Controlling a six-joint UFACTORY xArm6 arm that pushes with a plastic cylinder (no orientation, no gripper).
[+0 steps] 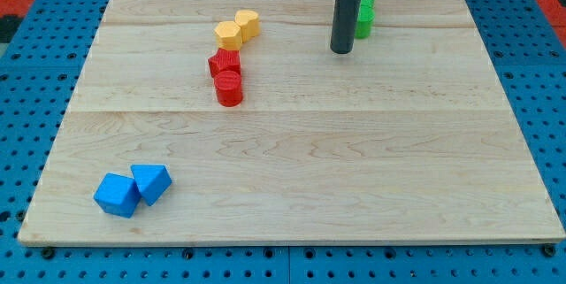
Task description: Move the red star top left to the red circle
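Note:
The red star (225, 61) lies on the wooden board (354, 160), left of centre in the upper half. The red circle (229, 88) sits just below it and touches it. My tip (341, 50) rests on the board at the view's upper right of centre, well to the right of both red blocks and apart from them. The rod rises out of the view's top.
Two yellow blocks (228, 34) (247, 24) sit just above the red star. Green blocks (364, 15) lie right behind the rod, partly hidden by it. Two blue blocks (117, 195) (151, 182) sit at the bottom left corner.

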